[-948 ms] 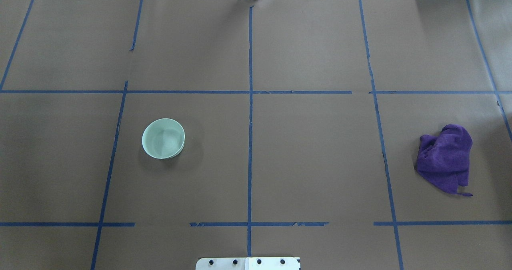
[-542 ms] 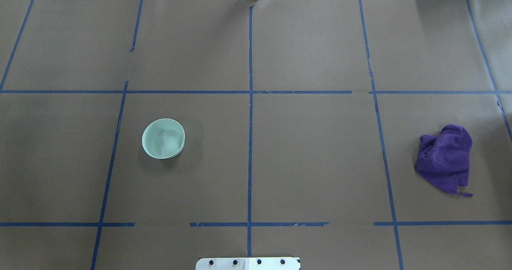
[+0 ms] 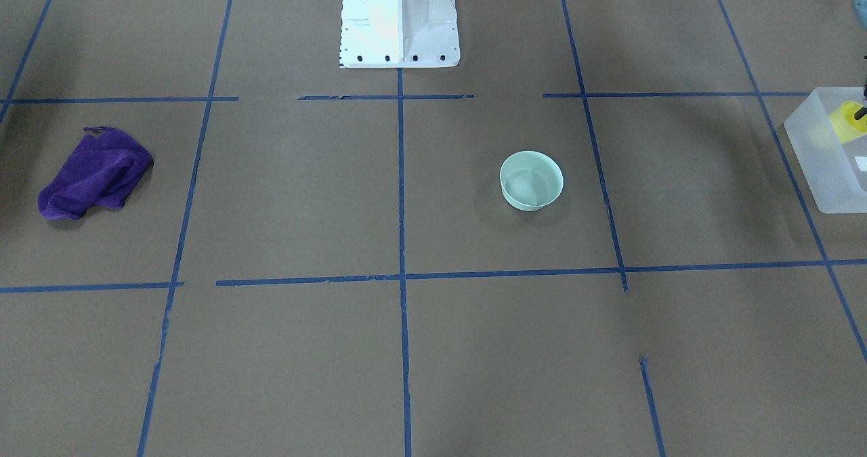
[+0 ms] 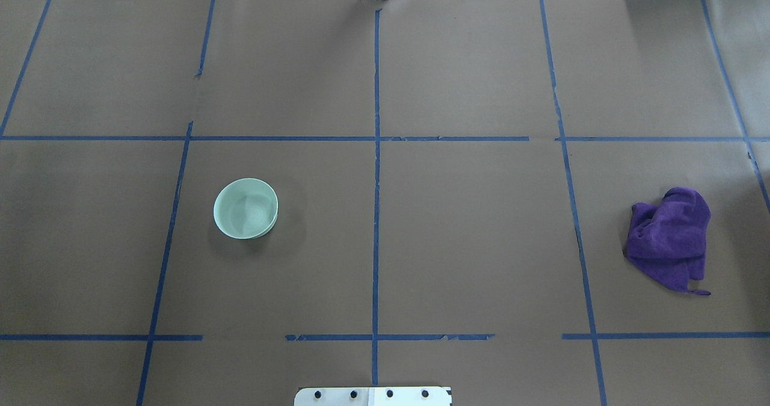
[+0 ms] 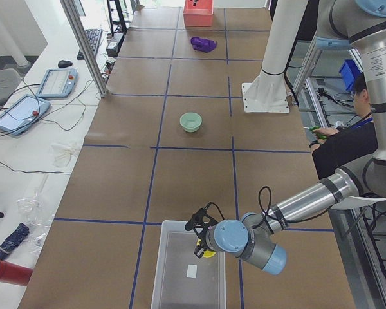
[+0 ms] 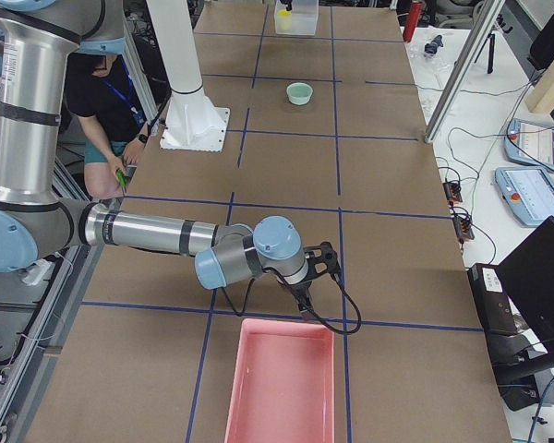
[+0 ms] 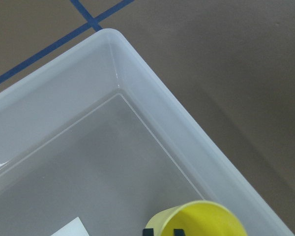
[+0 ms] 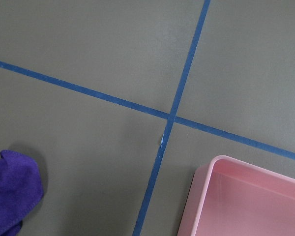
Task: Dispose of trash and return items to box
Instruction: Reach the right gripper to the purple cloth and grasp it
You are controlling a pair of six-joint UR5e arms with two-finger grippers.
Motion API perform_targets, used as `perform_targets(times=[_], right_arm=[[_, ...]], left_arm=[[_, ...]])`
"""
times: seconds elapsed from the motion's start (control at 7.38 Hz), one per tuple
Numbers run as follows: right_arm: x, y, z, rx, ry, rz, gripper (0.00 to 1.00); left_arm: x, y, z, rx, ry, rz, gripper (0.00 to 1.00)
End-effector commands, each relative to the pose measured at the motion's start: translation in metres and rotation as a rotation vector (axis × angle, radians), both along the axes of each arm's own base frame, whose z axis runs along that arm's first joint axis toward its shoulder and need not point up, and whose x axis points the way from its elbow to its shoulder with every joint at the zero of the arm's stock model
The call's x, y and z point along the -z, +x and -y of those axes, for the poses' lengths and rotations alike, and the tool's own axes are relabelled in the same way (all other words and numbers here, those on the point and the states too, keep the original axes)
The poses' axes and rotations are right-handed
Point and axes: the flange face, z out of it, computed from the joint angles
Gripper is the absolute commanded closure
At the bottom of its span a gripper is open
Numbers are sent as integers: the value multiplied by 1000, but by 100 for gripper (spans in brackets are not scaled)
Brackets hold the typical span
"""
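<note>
Our left hand (image 7: 162, 231) is letting go of the smooth, tapered yellow cup (image 7: 206, 221), which is inside the frosted, straight-walled box (image 7: 152, 93), close to one wall. The round mint bowl (image 4: 245, 208) sits upright on the matte brown worktop (image 4: 469, 237), well apart from the box. Our right hand (image 6: 305, 309) is empty, though we cannot tell whether its grip is open or closed, and hangs near a glossy pink bin (image 6: 282, 388).

On the table (image 4: 469, 243) the bowl (image 4: 246, 208) sits toward the robot's left of centre. The box (image 3: 819, 166) stands at the left end, cup (image 3: 847, 120) within its walls. The cloth (image 4: 669, 237) lies far right, a bin (image 6: 282, 388) beyond.
</note>
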Motion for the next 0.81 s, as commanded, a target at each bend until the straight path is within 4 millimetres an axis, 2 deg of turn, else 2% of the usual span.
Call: perform_targets(times=[0.0,0.14,0.27,0.41,0.54,0.68], right_arm=[[12,-1,3,1,40,8,0],[18,-2,4,0,76,17,0],[37,-25,10,51,164,24,0],[61,-63,13,47,155,74,0],[81,-110,8,-5,109,141,0],[75,-152,-3,5,70,127,0]], left_arm=[[25,0,13,20,60,1,0],[70,0,29,64,77,-24,0],[91,1,45,78,75,-36,0],[112,2,68,77,91,-36,0],[124,2,74,77,97,-36,0],[135,2,75,78,112,-38,0]])
